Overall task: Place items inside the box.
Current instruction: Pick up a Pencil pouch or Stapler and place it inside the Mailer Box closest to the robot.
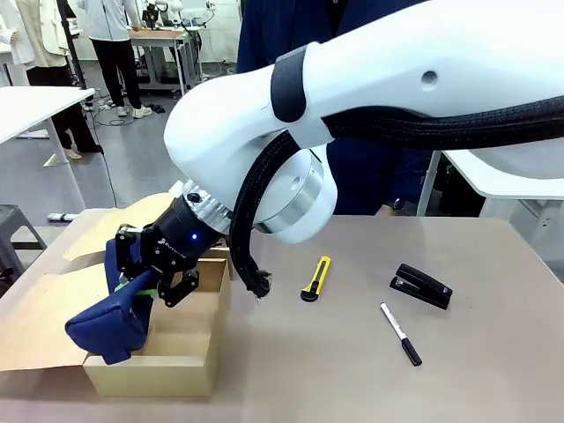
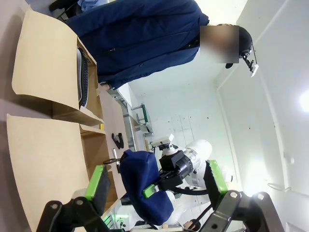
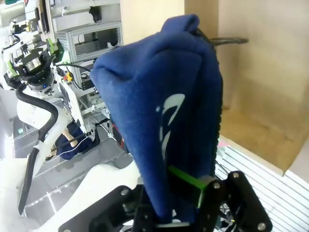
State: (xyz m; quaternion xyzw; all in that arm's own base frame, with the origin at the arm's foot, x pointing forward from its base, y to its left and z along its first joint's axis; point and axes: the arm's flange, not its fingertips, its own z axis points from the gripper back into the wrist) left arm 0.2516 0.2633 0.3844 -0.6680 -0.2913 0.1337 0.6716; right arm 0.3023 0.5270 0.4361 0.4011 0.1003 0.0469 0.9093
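My right gripper [image 1: 148, 280] is shut on a navy fabric pouch [image 1: 107, 328], which hangs tilted over the front left corner of the open cardboard box [image 1: 181, 361]. In the right wrist view the pouch [image 3: 169, 106] rises from the shut gripper [image 3: 179, 200] in front of the box's inner wall [image 3: 256, 92]. On the table to the right lie a yellow-and-black utility knife [image 1: 315, 277], a black stapler [image 1: 421, 286] and a white marker [image 1: 401, 333] with a black cap. My left gripper [image 2: 157, 182] stands open and empty, looking at the pouch [image 2: 145, 186] from a distance.
The box flaps [image 1: 40, 322] lie spread out to the left. A dark long object [image 2: 83, 77] lies inside the box. A person in a navy jacket [image 1: 370, 167] stands at the far side. The white right arm [image 1: 370, 97] spans the table's middle.
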